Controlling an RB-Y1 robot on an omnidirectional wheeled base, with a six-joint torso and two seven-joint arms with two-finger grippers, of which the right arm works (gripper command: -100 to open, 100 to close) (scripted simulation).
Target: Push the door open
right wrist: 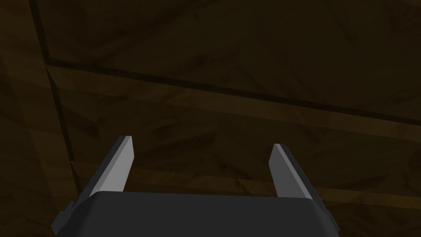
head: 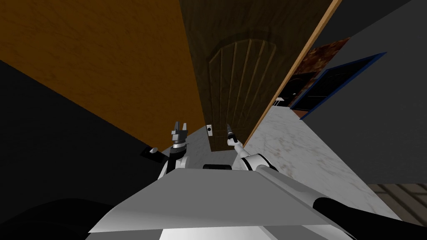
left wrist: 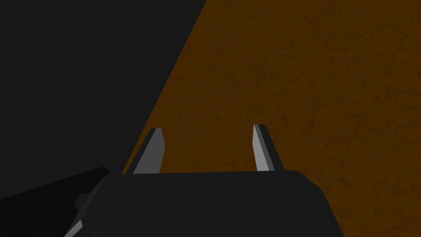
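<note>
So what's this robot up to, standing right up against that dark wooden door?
It is set to push the dark wooden door open. Its right claw points at the door's panelling, fingers open and empty; whether it touches the wood I cannot tell. The left claw is open too, facing the orange-brown wall beside the door.

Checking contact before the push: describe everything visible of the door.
The door is dark brown grained wood with an arched recessed panel of vertical slats. A small white plate with a dark dot sits at its lower left edge; a lighter wood strip runs along its right side. An orange-brown wall adjoins its left. The right hand, fingers open, points at its lower part, close; contact cannot be told.
</note>
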